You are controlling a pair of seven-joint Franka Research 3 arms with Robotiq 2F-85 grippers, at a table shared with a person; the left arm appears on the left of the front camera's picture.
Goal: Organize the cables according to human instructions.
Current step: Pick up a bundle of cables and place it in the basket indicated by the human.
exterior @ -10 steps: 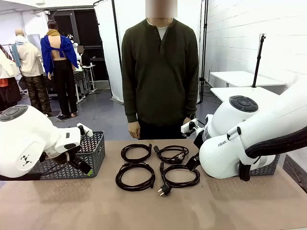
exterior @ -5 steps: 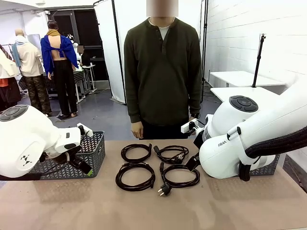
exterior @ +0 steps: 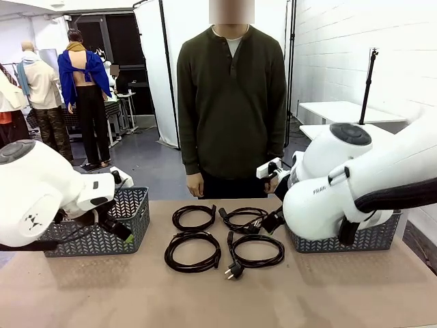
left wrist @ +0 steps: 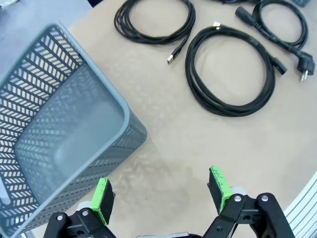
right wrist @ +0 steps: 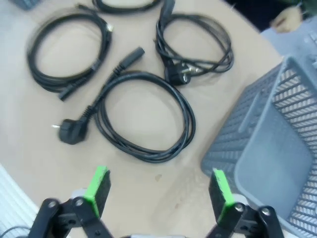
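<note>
The left gripper [left wrist: 161, 196] hangs over bare table at the bottom of its wrist view, jaws spread wide and empty, with a grey mesh basket [left wrist: 59, 129] at left. The right gripper [right wrist: 158, 189] gapes on nothing too, a second basket [right wrist: 277, 148] at right. The four cables [exterior: 168, 254] lie coiled mid-frame, untouched. Sorting looks not yet begun — the next move likely waits on the person [exterior: 231, 102] indicating a coil.

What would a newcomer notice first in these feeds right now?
Four black cable coils lie two by two mid-table, one ending in a chunky plug, with the person standing behind them at the far side. Grey mesh baskets flank them: the left basket and the right basket. The left gripper and right gripper hang open above the table, holding nothing.
</note>
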